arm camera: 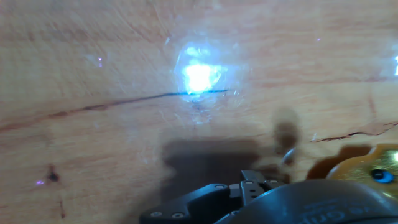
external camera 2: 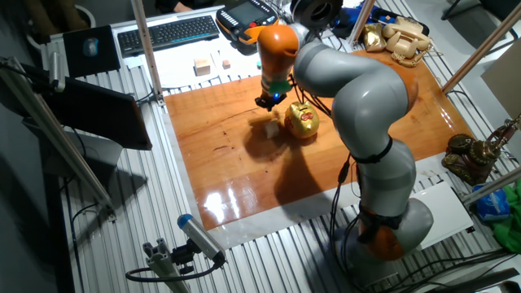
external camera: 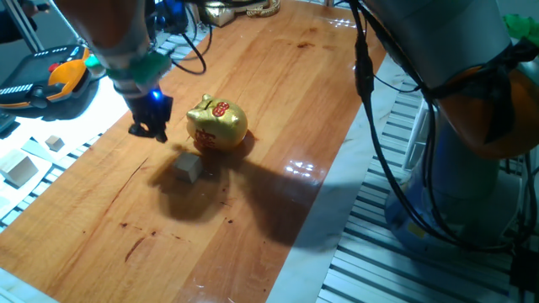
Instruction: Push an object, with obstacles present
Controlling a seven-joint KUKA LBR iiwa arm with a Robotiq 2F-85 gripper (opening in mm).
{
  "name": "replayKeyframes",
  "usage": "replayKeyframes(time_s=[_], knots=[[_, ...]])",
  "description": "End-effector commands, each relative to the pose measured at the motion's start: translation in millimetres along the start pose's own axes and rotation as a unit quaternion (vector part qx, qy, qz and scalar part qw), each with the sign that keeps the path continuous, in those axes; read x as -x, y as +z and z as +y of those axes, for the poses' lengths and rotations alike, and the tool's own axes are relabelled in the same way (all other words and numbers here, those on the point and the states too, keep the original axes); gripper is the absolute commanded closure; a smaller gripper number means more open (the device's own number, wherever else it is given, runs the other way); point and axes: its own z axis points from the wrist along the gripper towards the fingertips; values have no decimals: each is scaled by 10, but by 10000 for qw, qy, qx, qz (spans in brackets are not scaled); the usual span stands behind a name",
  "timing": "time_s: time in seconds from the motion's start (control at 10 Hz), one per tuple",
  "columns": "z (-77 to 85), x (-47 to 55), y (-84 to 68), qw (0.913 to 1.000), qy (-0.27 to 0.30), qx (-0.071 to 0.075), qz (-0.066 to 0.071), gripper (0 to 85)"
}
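Note:
The object, a small pale wooden cube (external camera: 189, 167), rests on the wooden table (external camera: 278, 93) just in front of the obstacle, a shiny golden piggy bank (external camera: 217, 126) with red markings. My gripper (external camera: 150, 130) hangs low over the table to the left of the piggy bank and behind-left of the cube, touching neither. Its black fingers look pressed together with nothing between them. In the other fixed view the gripper (external camera 2: 266, 102) is up-left of the piggy bank (external camera 2: 304, 120), with the cube (external camera 2: 272, 129) below it. The hand view shows the piggy bank (arm camera: 367, 171) at bottom right; the cube is out of sight there.
A larger wooden block (external camera: 18, 168) and a tiny cube (external camera: 54, 143) lie on the white surface left of the table. An orange-black pendant (external camera: 59, 80) sits at the far left. A golden telephone (external camera 2: 395, 37) stands at one table corner, a keyboard (external camera 2: 167, 32) beyond the table.

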Motion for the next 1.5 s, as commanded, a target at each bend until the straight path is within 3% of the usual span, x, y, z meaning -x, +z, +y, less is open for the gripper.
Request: replayKeyframes(time_s=[0.0, 0.2, 0.3, 0.6, 1.0, 1.2, 1.4], knots=[[-18, 20, -252, 10000, -52, 54, 13, 850], [-63, 37, -410, 9997, -118, 167, -157, 850], [-100, 47, -462, 9996, -164, 151, -189, 850], [-223, 18, -613, 9995, -257, 103, -181, 850], [-261, -29, -726, 9994, -298, -20, -155, 850], [-336, -17, -767, 9991, -360, -75, -192, 850], [-360, -68, -794, 9989, -377, -124, -251, 850]])
